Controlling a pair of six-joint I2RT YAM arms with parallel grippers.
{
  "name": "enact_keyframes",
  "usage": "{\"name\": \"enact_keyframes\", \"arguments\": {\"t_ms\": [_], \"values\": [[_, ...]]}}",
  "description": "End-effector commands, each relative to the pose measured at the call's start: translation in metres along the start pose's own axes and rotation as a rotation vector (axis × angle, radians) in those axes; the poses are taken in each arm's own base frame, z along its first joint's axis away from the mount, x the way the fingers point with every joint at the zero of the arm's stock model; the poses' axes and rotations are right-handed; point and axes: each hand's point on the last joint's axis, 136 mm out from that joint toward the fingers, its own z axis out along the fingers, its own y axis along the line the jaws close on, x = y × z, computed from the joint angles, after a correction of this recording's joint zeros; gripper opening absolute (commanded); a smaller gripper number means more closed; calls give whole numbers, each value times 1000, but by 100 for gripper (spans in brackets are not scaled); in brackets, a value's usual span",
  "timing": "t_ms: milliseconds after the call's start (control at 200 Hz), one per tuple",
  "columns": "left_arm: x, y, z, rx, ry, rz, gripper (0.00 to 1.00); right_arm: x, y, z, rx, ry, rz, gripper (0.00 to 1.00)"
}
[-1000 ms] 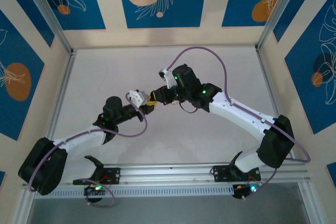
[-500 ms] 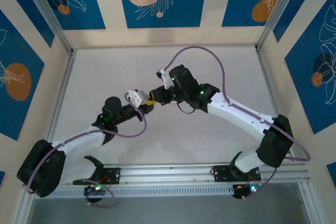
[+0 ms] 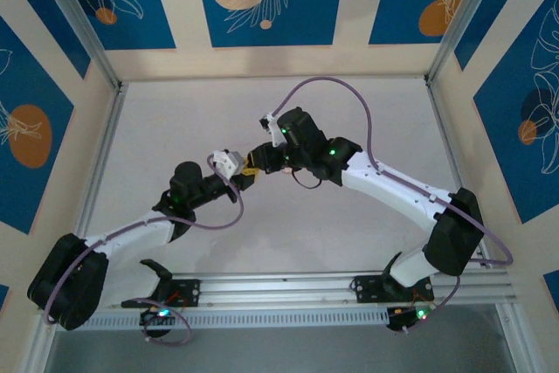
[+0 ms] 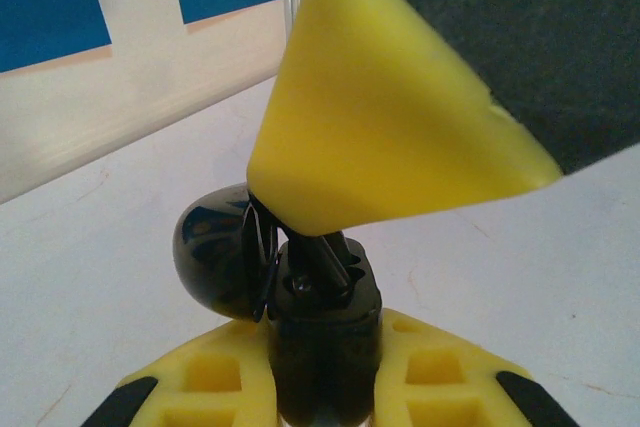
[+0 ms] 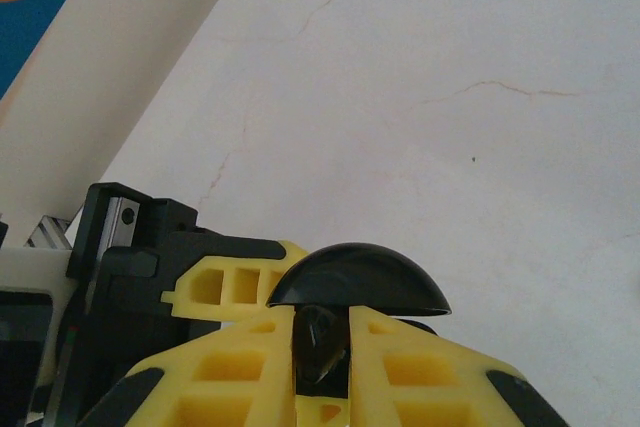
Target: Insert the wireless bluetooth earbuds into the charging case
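Top external view shows both arms meeting near the middle of the tabletop (image 3: 175, 120), with the left hand (image 3: 247, 178) and the right hand (image 3: 258, 162) tip to tip. The left hand is closed on the charging case (image 4: 215, 257), whose round glossy part stands out beside the fingers. The right hand is closed on a small shiny black earbud (image 5: 320, 339), and its yellow tip touches the case.

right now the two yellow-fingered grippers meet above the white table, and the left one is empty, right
Not empty: the left gripper is shut on the small round glossy black charging case, as the left wrist view shows. The rest holds: both meet above the white table.
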Motion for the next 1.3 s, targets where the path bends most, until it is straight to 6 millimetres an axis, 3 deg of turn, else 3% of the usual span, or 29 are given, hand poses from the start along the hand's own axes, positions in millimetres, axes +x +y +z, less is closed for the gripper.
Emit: {"name": "enact_keyframes", "arguments": {"t_ms": [0, 390, 790, 1295], "values": [[-42, 2, -5, -32, -144, 58, 17, 33, -2, 2, 6, 104, 63, 17], [-42, 4, -8, -51, -144, 64, 17, 38, -5, 3, 44, 121, 164, 18], [-41, 5, -9, -58, -133, 73, 17, 39, 1, 6, 42, 123, 147, 28], [-38, 5, -12, -62, -119, 75, 17, 19, 10, -6, 17, 58, 122, 45]]}}
